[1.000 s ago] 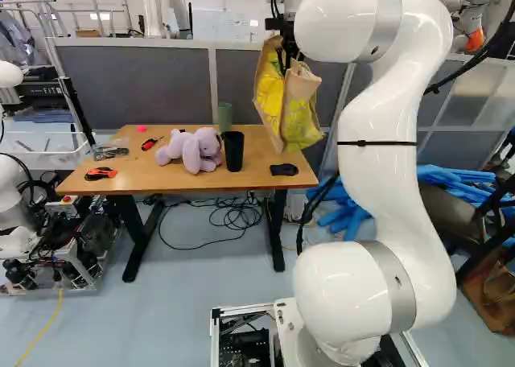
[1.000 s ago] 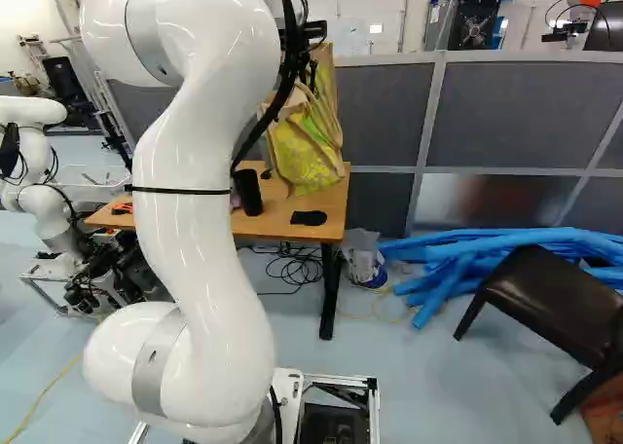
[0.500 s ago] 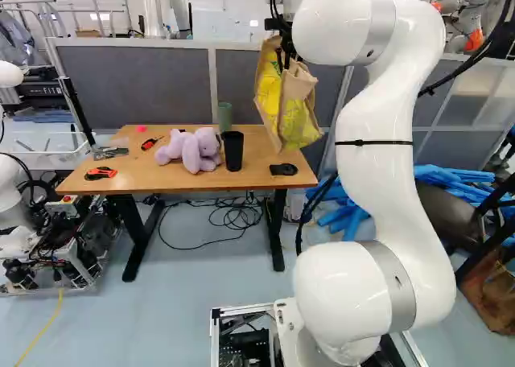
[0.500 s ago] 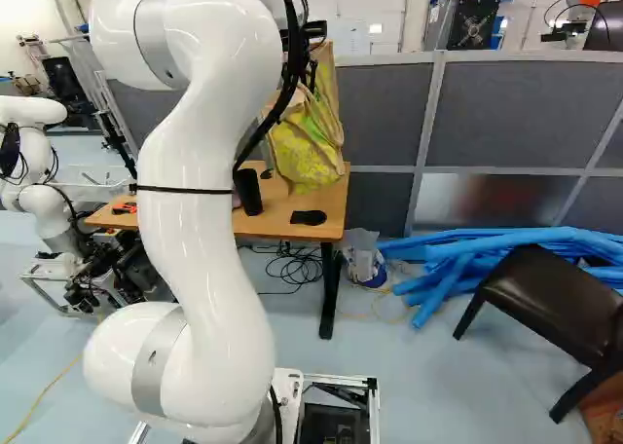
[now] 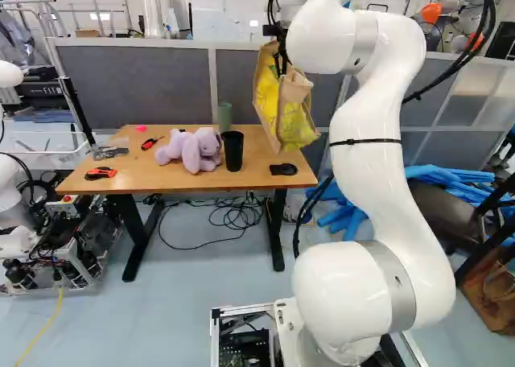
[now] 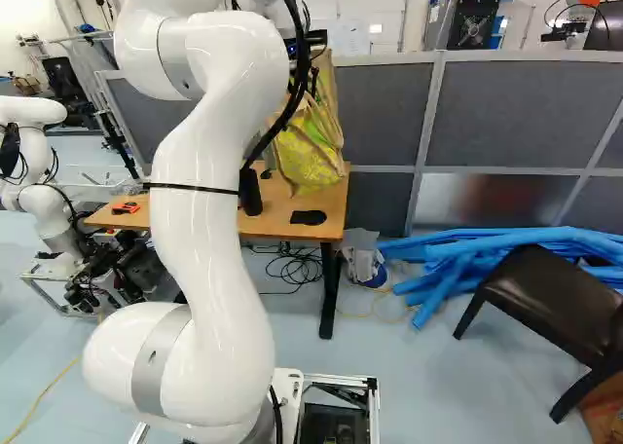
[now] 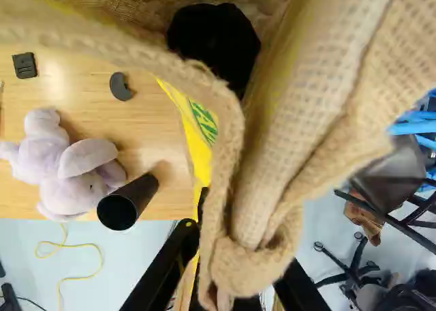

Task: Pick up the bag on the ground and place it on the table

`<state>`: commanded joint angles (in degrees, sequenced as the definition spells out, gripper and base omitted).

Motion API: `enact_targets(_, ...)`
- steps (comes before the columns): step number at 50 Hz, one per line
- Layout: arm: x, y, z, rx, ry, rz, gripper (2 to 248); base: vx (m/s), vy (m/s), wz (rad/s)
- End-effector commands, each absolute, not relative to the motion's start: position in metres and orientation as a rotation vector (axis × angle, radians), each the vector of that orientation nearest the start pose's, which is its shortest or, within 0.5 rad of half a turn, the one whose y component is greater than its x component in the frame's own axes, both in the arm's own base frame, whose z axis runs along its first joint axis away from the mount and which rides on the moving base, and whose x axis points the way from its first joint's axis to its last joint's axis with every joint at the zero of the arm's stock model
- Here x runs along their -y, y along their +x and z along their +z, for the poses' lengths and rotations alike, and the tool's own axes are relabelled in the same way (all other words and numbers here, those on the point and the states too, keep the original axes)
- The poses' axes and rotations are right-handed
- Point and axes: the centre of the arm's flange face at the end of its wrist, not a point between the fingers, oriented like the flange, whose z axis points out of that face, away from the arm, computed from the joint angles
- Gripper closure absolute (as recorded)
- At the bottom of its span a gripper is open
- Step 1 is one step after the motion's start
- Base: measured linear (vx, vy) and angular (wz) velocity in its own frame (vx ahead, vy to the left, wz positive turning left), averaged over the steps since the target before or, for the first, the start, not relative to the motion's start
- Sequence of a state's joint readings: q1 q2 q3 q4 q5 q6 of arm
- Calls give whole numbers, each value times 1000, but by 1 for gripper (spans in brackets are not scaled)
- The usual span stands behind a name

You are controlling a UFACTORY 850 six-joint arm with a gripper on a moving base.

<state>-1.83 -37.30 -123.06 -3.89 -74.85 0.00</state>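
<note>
Bag (image 5: pixel 298 117) in the air, slung below the jaws of the white arm (image 5: pixel 378 174), its long axis running roughly up and down, near the rear right corner of the tabletop (image 5: pixel 153 182) as the left base view has it. In the wrist view the jaws pinch the bag's folded rim, a finger on each side. The same view shows wood on one side of the bag and floor (image 7: pixel 340 229) on the other, putting the load close to the tabletop's right edge; whether its base touches wood cannot be told. The cup (image 5: pixel 232 151) and the toy (image 5: pixel 191 151) sit toward the left edge from it, the black item (image 5: pixel 283 169) nearer the front right corner. The coming move likely calls for a shift inward from that right edge, then straight down, base first, short of the cup.
</note>
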Motion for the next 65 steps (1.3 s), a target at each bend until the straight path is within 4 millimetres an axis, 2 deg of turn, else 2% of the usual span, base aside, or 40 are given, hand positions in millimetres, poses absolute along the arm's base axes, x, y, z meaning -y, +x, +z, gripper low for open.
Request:
enact_targets(35,21,736,650,-14,-3200,-257,229,0,0,0)
enact_targets(65,8,768,603,17,-3200,-228,229,0,0,0)
